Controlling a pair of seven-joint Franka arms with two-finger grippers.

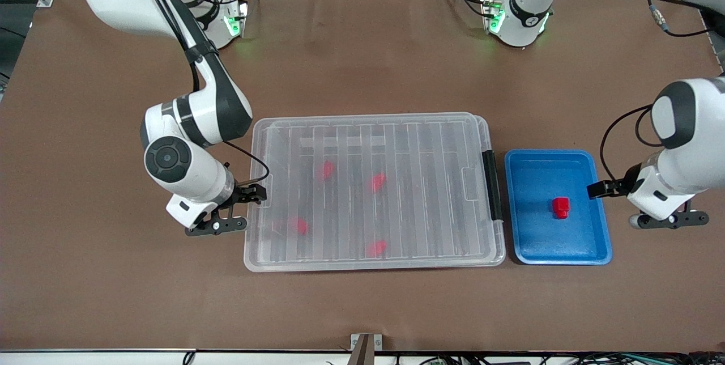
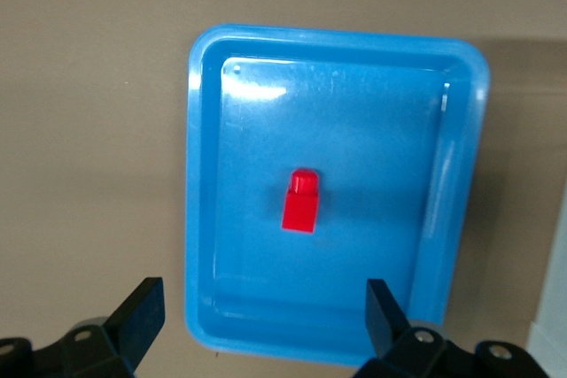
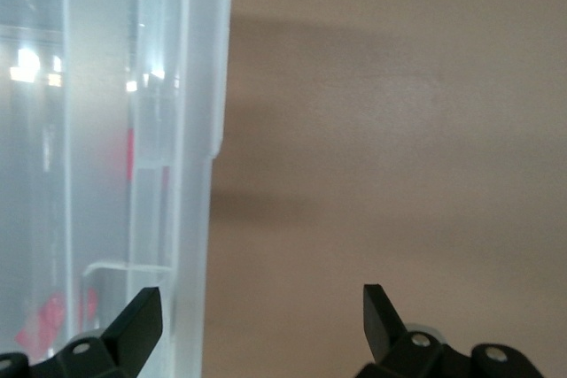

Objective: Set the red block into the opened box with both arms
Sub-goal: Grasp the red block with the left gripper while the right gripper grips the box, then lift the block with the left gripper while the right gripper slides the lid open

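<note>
A red block (image 1: 561, 207) (image 2: 301, 202) lies alone in the middle of a blue tray (image 1: 532, 183) (image 2: 199, 174). My left gripper (image 1: 671, 219) (image 2: 264, 298) stands open and empty beside the tray, toward the left arm's end of the table. The clear box (image 1: 430, 183) (image 3: 106, 130) sits mid-table with its ribbed lid lying flat on it. Several red blocks (image 1: 378, 181) show blurred through the lid. My right gripper (image 1: 218, 225) (image 3: 261, 303) is open and empty at the box's short edge toward the right arm's end.
A black clip (image 1: 491, 183) sits on the box's short side that faces the tray. Only a narrow strip of table separates box and tray. Bare brown table (image 1: 362, 302) lies between these and the front camera, and also toward the arm bases.
</note>
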